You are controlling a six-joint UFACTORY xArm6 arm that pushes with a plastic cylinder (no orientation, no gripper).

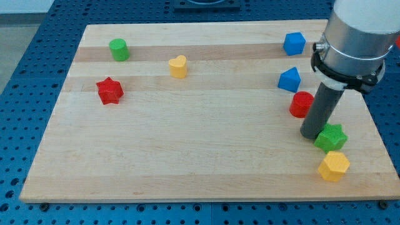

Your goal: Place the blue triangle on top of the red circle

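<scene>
The blue triangle [289, 79] lies at the view's right, just up and left of the red circle [301, 104], nearly touching it. My tip [311, 134] rests on the board just below and right of the red circle and touches the left side of the green star [330, 137]. The rod rises from there to the arm's grey body at the view's top right.
A blue cube [294, 44] sits near the top right. A yellow hexagon [334, 166] lies below the green star. A red star [110, 91], a green cylinder [119, 49] and a yellow heart [179, 66] lie at the left. The wooden board [187, 150] ends near the hexagon.
</scene>
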